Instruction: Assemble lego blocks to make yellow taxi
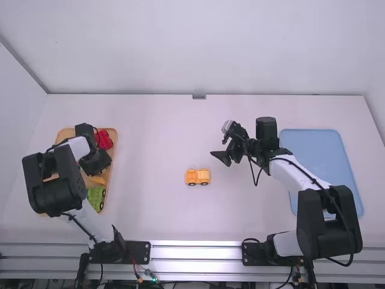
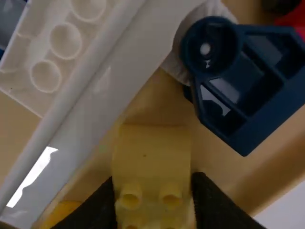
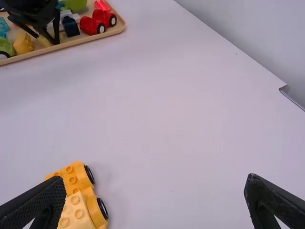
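In the high view, my left gripper [image 1: 100, 164] is low over the wooden tray [image 1: 115, 139]. Seen from the left wrist, this gripper [image 2: 152, 186] is shut on a yellow block [image 2: 151, 155], one finger against each side, its studs facing the palm. A yellow wheeled car base [image 1: 197, 176] sits mid-table; the right wrist view shows this base [image 3: 76, 181] with a paler yellow block [image 3: 74, 213] on it. Right of the base and farther from the camera, my right gripper [image 1: 220, 158] holds nothing; in its own view the gripper [image 3: 155, 180] stands wide open.
The tray also holds a red car [image 3: 98, 22], a dark blue piece [image 2: 252, 81], a white piece [image 2: 90, 100] and a green wheeled piece [image 1: 96, 197]. A blue tray [image 1: 313, 141] lies at the right, partly under the right arm.
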